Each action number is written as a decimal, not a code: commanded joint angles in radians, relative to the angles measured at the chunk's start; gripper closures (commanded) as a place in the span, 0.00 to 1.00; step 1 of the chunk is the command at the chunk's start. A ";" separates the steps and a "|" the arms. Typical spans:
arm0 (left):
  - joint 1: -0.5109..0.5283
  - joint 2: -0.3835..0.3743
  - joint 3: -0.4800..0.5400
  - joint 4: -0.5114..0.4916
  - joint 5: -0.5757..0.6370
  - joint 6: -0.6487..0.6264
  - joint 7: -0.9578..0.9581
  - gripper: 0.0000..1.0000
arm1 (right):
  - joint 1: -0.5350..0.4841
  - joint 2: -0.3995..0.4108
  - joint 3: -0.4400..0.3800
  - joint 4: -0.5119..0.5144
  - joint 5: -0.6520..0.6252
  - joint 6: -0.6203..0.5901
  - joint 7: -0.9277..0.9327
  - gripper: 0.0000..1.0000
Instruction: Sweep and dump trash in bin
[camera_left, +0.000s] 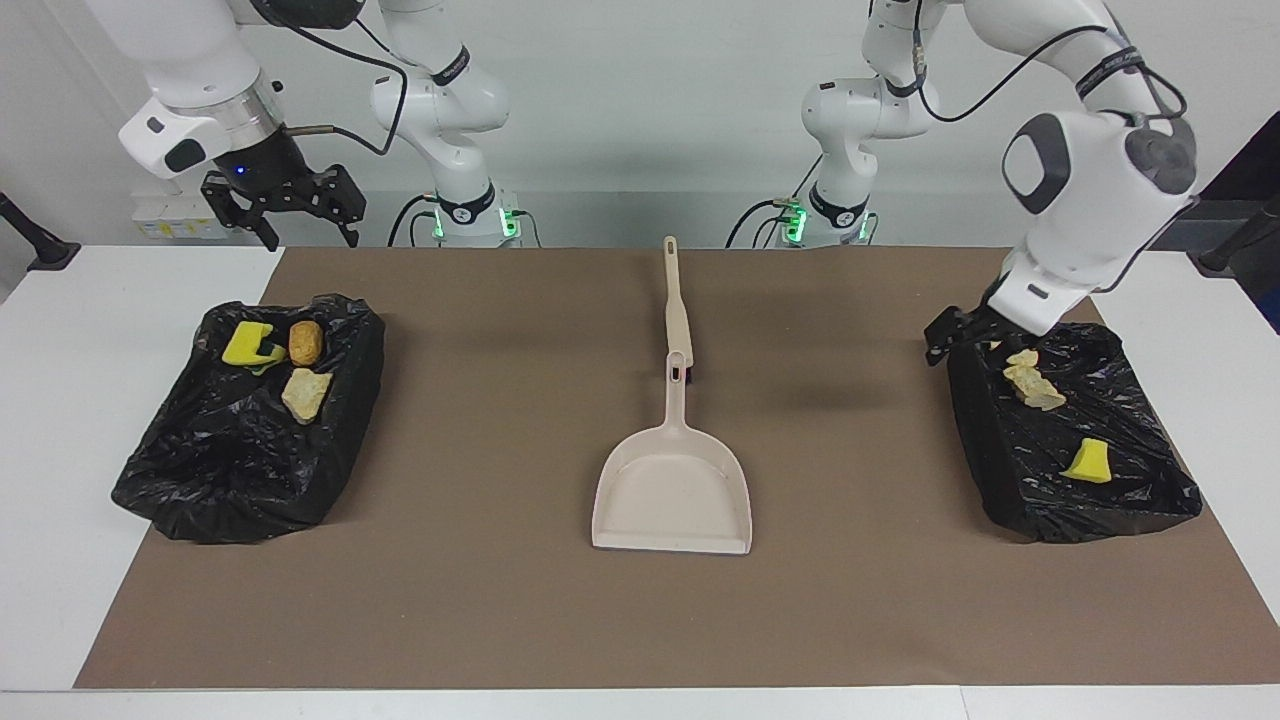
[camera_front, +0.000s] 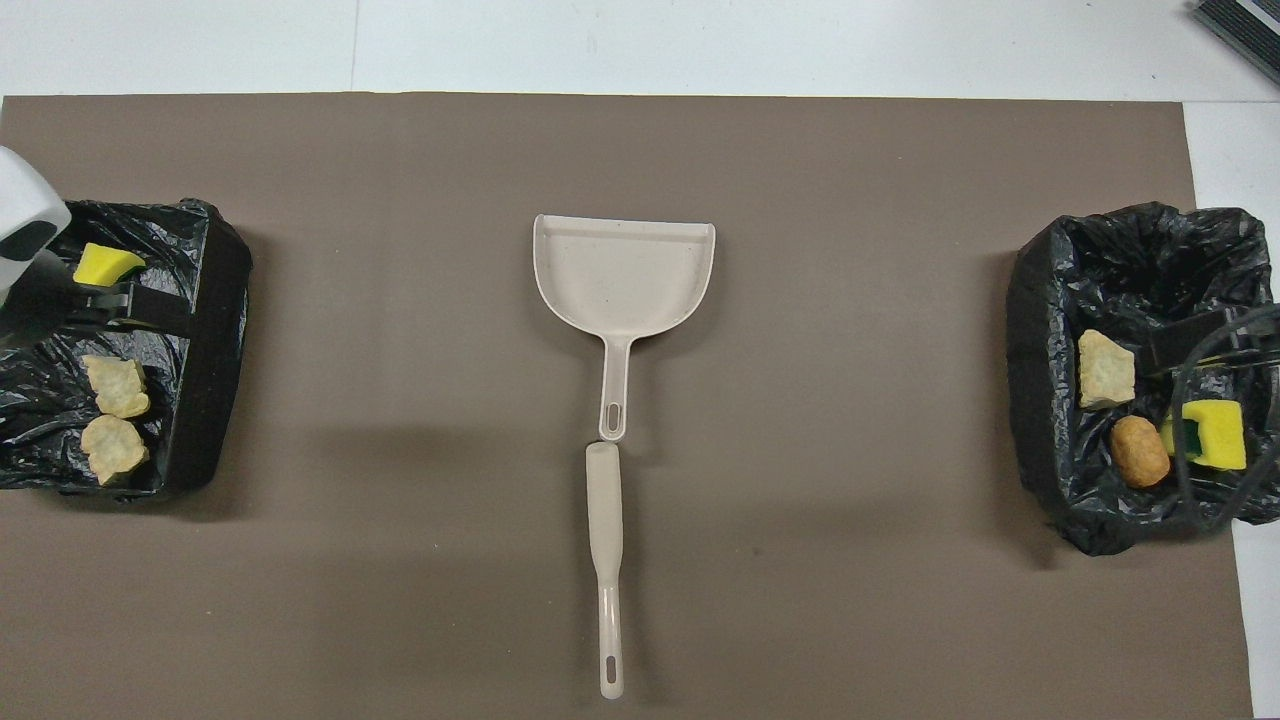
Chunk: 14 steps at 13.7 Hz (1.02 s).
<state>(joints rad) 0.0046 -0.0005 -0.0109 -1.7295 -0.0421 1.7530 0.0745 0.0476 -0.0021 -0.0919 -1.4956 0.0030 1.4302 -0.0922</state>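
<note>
Two black-lined bins hold the trash. The bin (camera_left: 230, 480) toward the right arm's end has a yellow sponge bit (camera_left: 247, 343), a brown piece (camera_left: 306, 341) and a beige chunk (camera_left: 305, 392). The bin (camera_left: 1050, 500) toward the left arm's end holds pale chunks (camera_left: 1032, 382) and a yellow sponge bit (camera_left: 1088, 462). A beige dustpan (camera_left: 670, 490) lies mid-mat, with a beige brush (camera_left: 675, 300) end to end with its handle. My left gripper (camera_left: 940, 345) (camera_front: 170, 315) hovers open and empty over its bin's rim. My right gripper (camera_left: 312, 238) (camera_front: 1180, 348) waits open, high over its bin.
A brown mat (camera_left: 500, 600) covers most of the white table (camera_left: 60, 500). The robot bases stand past the mat's edge nearest them. Cables hang from the right arm above its bin.
</note>
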 joint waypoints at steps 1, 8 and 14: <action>0.005 -0.024 -0.008 0.091 0.044 -0.116 0.010 0.00 | 0.001 -0.018 -0.002 -0.015 0.022 -0.002 0.020 0.00; -0.005 -0.053 -0.018 0.223 0.051 -0.268 -0.004 0.00 | 0.001 -0.018 -0.002 -0.017 0.022 -0.007 0.016 0.00; -0.008 -0.079 -0.018 0.211 0.059 -0.277 -0.045 0.00 | 0.008 -0.019 -0.002 -0.017 0.022 -0.014 0.016 0.00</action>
<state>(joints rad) 0.0035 -0.0559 -0.0337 -1.5094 0.0067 1.4926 0.0540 0.0541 -0.0021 -0.0916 -1.4956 0.0055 1.4273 -0.0922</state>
